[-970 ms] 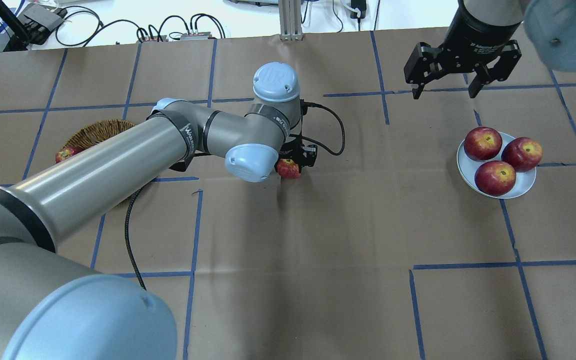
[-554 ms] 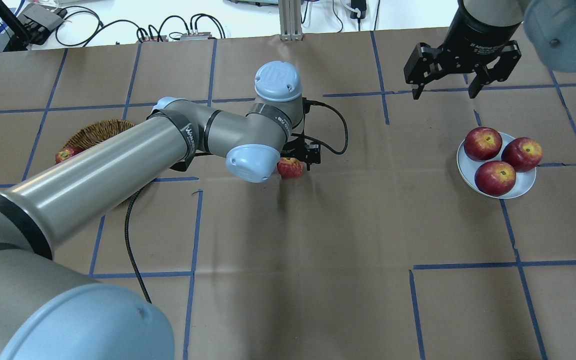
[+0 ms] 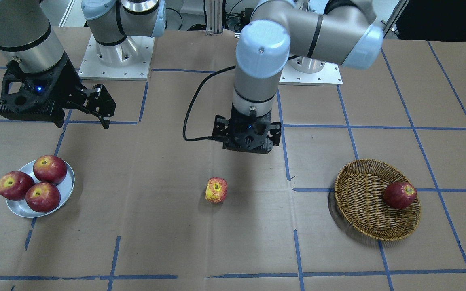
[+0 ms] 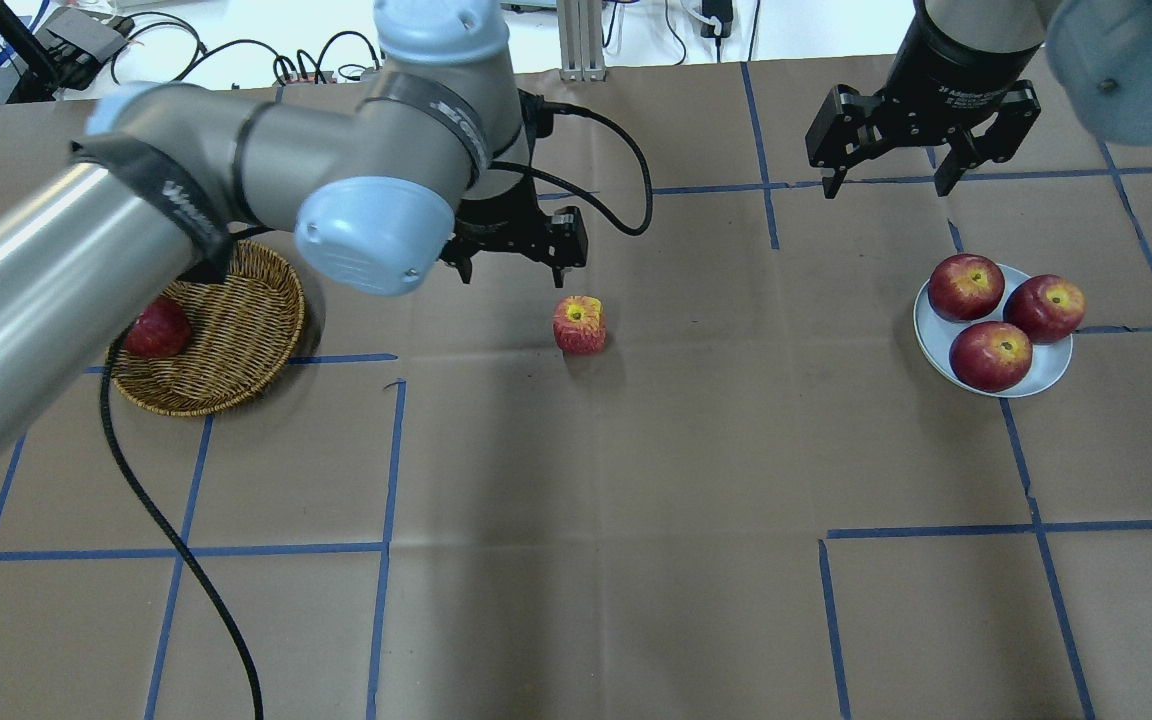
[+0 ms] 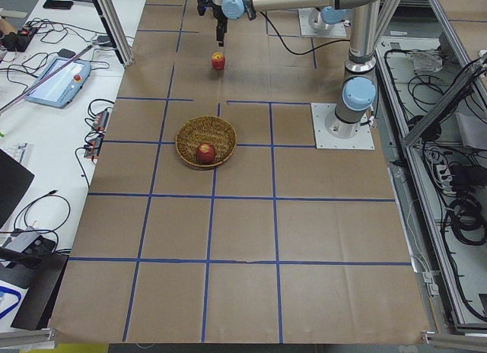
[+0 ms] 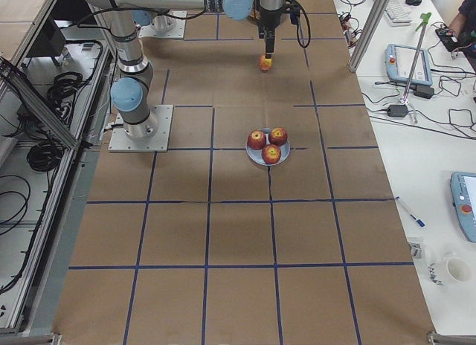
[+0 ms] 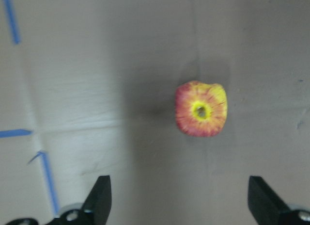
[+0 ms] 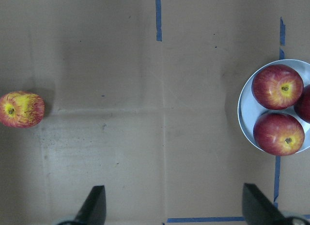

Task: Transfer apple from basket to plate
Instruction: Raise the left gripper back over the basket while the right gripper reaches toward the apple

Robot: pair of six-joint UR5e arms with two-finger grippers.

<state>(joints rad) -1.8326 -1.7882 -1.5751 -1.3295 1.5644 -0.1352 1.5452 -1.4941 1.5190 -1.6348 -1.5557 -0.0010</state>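
Front view: the apple [image 3: 216, 190] lies on the bare surface [image 3: 257, 246], out of the basket [image 3: 360, 202] and well apart from the plate [image 3: 67, 186].
Overhead view: the left end effector [image 4: 510, 265] hangs just behind the apple, spread and holding nothing; the right end effector [image 4: 888, 185] hovers near the plate, also spread.
Left wrist view: the apple is below, untouched.
Right wrist view: three dark red apples [image 8: 278, 87] fill the plate.
Progress: about half, I judge. The way to the plate remains.

Rough woven wicker basket [image 4: 236, 330]; smooth pale plate [image 4: 1049, 374]; apple [image 4: 579, 325] skin faintly glossy; matt paper table cover [image 4: 636, 500] (creased).
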